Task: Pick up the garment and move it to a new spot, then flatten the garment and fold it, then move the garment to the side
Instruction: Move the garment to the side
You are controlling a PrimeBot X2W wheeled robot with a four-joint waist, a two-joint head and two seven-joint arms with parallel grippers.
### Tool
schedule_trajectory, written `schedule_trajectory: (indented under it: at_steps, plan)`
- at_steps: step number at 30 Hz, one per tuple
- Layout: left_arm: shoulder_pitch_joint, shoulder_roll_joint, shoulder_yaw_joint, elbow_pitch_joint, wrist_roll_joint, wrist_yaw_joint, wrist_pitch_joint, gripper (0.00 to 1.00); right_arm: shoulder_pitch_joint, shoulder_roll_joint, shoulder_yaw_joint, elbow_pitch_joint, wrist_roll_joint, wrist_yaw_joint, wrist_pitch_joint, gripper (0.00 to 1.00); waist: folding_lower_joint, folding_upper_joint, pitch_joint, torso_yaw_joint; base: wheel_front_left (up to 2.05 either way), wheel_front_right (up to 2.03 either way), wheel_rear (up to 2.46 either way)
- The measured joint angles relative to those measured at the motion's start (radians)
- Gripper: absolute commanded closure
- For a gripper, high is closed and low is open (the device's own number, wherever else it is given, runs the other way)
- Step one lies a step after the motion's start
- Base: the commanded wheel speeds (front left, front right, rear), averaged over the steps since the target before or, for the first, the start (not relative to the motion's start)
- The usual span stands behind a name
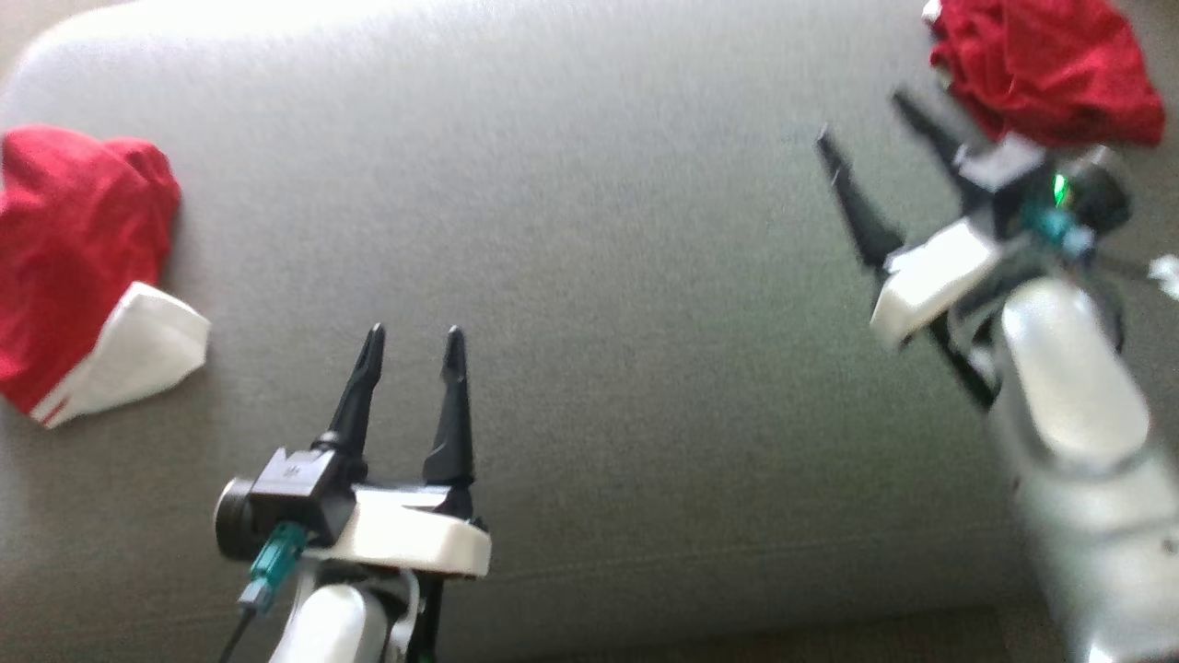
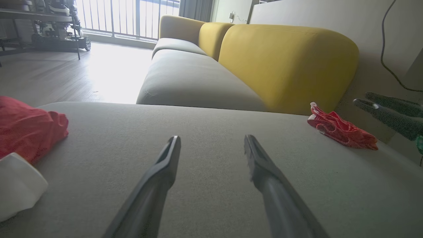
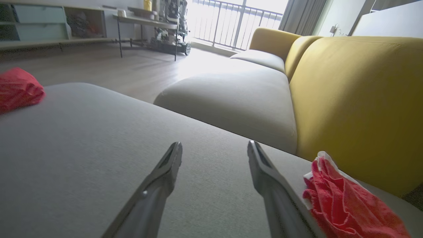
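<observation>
Head view: my left pincer [image 1: 414, 333] is spread wide and empty above the grey cushion [image 1: 571, 230]. My right pincer [image 1: 860, 117] is also wide open and empty, with the crumpled red garment [image 1: 1045, 69] just beyond it.

Left wrist view: a red-and-white garment [image 2: 29, 132] lies to the left of the open left pincer.

Right wrist view: the red garment [image 3: 347, 205] lies just right of the open right pincer, not gripped.

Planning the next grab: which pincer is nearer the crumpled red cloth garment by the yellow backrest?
Right. The right pincer is just beside the crumpled red cloth garment; the left pincer sits far off.
</observation>
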Motion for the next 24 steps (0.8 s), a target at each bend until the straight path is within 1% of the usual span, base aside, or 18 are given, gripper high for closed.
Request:
schedule_trajectory:
  at_steps: [2,6,7,8,12,13,17,20,22,24]
  plan:
    - [0.022,-0.001,0.020,0.011,-0.008,0.000,0.000,0.00,0.088,0.022,-0.024,-0.075,0.042,0.000,0.000,0.00,0.0000,0.0000,-0.038,0.009,0.00,0.00,0.00]
    - [0.069,0.000,0.049,0.015,-0.009,-0.001,0.000,0.00,0.246,0.053,-0.084,-0.219,0.045,0.000,0.000,0.00,0.0000,0.0000,-0.107,0.025,0.00,0.00,0.00]
    - [0.081,0.000,0.056,0.015,-0.009,-0.001,0.000,0.00,0.282,0.056,-0.086,-0.251,0.045,0.000,0.000,0.00,0.0000,0.0000,-0.122,0.028,0.00,0.00,0.00]
    - [0.081,0.000,0.056,0.015,-0.009,-0.001,0.000,0.00,0.282,0.056,-0.086,-0.251,0.045,0.000,0.000,0.00,0.0000,0.0000,-0.122,0.028,0.00,0.00,0.00]
    - [0.133,0.000,0.075,0.010,0.003,0.002,0.000,0.00,0.414,0.079,-0.080,-0.384,0.044,0.000,0.000,0.00,0.0000,0.0000,-0.169,0.035,0.00,0.00,0.00]
    - [0.144,0.000,0.081,0.008,0.002,0.009,0.000,0.00,0.440,0.088,-0.083,-0.407,0.041,0.000,0.000,0.00,0.0000,0.0000,-0.178,0.035,0.00,0.00,0.00]
    - [0.177,0.001,0.089,-0.007,0.001,0.025,0.000,0.00,0.545,0.113,-0.154,-0.476,0.025,0.000,0.000,0.00,0.0000,0.0000,-0.204,0.034,0.00,0.00,0.00]
    - [0.196,0.001,0.094,-0.018,0.001,0.027,0.000,0.00,0.618,0.122,-0.200,-0.511,0.033,0.000,0.000,0.00,0.0000,0.0000,-0.219,0.032,0.00,0.00,0.00]
    - [0.213,0.001,0.107,-0.026,0.002,0.027,0.000,0.00,0.660,0.123,-0.206,-0.520,0.058,0.000,0.000,0.00,0.0000,0.0000,-0.231,0.029,0.00,0.00,0.00]
    - [0.237,0.002,0.120,-0.032,0.003,0.027,0.000,0.00,0.695,0.123,-0.181,-0.521,0.074,0.000,0.000,0.00,0.0000,0.0000,-0.244,0.023,0.00,0.00,0.00]
